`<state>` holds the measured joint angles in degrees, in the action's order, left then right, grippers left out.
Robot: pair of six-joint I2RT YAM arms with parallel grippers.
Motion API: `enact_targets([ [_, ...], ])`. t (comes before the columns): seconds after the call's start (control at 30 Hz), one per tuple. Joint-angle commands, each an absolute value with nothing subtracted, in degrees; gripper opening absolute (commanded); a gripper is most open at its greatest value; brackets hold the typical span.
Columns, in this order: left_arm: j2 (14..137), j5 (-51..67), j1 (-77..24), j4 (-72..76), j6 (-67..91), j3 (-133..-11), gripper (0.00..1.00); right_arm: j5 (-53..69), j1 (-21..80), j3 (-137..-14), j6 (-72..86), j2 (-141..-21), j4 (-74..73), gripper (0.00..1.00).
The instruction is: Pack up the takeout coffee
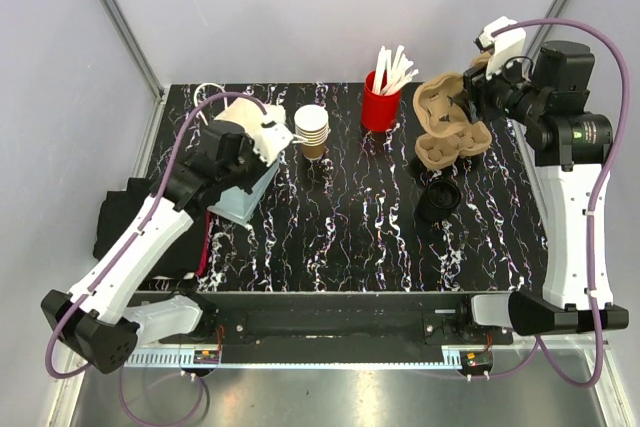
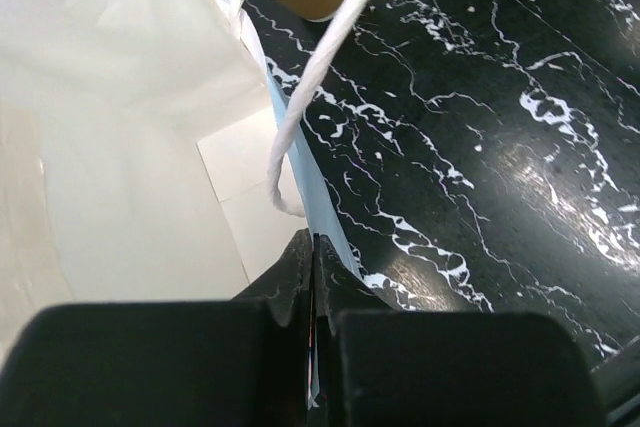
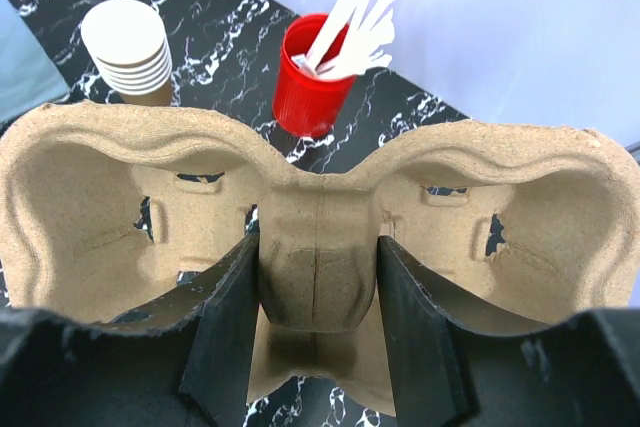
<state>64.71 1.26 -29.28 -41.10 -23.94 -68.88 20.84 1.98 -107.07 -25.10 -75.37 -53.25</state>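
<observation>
A: Edges? Room to move?
B: Dark marbled surface (image 1: 340, 237), walls close behind and to both sides. Paper bag (image 2: 120, 147) sits at the left edge, mouth open. Stack of cups (image 1: 312, 132) and red cup (image 1: 381, 107) of white sticks stand along the far side. Bare marble runs across the middle and the near strip, between the bag and the right-hand items.

A: Left end effector (image 2: 312, 252)?
B: Fingers together, pinching the bag's blue-edged rim. The bag's cord handle (image 2: 310, 87) loops just ahead of it.

A: Right end effector (image 3: 318, 277)?
B: Clamped on the centre rib of the pulp carrier (image 3: 130, 197), one finger on each side. Carrier tilted, over the far right part of the surface. Cannot tell if it touches down.

A: The takeout coffee (image 1: 438, 202)?
B: On the surface with its black lid up, near the carrier's lower edge, on the side towards the arm bases. Not held. Close below the right end effector, well apart from the left one, across the bare marble.
</observation>
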Motion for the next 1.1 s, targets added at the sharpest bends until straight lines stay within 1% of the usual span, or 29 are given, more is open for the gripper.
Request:
enact_targets([
  [0.0,63.55,1.58,-32.51,-44.02,-25.66,-73.56,0.0,21.88,3.07,-111.18,-22.86,-76.9,-53.09,0.53],
  [0.23,62.23,2.37,-39.89,-45.97,-24.96,-75.23,0.0,21.36,4.48,-114.08,-22.06,-78.13,-54.14,0.53],
  [0.5,67.23,3.34,-46.75,-44.74,-21.89,-79.1,0.0,20.57,5.27,-115.93,-20.92,-78.84,-54.4,0.53],
  [0.7,71.88,2.99,-50.0,-42.37,-18.55,-82.88,0.0,20.3,5.62,-115.84,-20.48,-79.01,-54.32,0.53],
  [0.93,78.82,1.58,-51.5,-40.78,-8.72,-89.46,0.0,19.51,5.98,-114.87,-19.34,-79.19,-53.0,0.53],
  [1.03,80.85,0.18,-52.29,-40.61,-6.78,-92.89,0.0,18.9,6.15,-115.31,-18.98,-79.45,-52.91,0.53],
  [1.07,82.08,-2.78,-52.56,-40.61,-6.25,-93.68,0.0,18.81,6.33,-115.31,-18.9,-79.45,-53.0,0.53],
])
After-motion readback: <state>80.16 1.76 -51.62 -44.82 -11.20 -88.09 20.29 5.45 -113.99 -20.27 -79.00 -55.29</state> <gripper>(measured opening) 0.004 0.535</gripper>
